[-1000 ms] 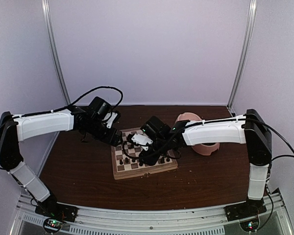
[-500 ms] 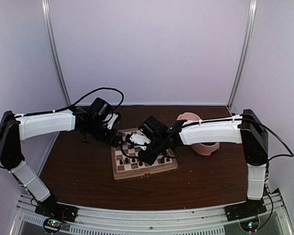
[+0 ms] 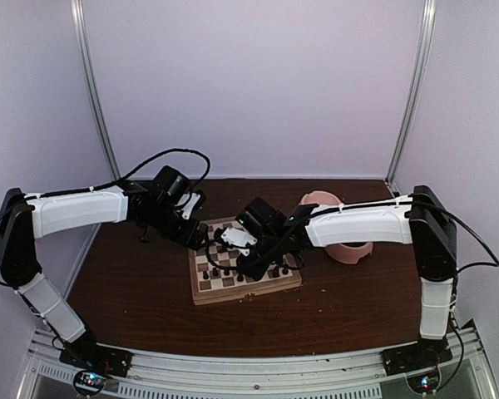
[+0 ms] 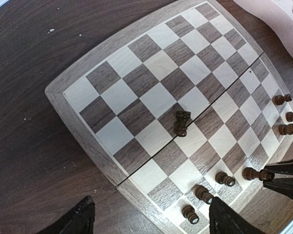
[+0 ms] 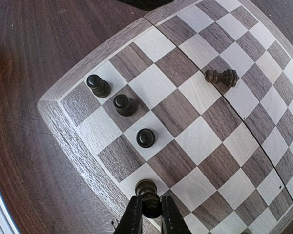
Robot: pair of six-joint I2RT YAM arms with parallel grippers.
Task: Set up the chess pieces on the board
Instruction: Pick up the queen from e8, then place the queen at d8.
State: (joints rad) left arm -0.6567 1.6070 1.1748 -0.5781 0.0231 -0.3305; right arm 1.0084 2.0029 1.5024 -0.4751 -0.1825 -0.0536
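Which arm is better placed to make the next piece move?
Right. The right gripper is shut on a small dark turned chess piece standing at the edge of the checked wooden board. The left gripper hangs open near the board's rim, holding nothing.

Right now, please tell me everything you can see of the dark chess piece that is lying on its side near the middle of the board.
The piece is a small, dark brown-black turned figure, wooden by its look, with a wider round base and a narrower, ringed body. Which kind of piece it is, I cannot tell. It lies flat on its side at the centre seam of the board. Only the board touches it.
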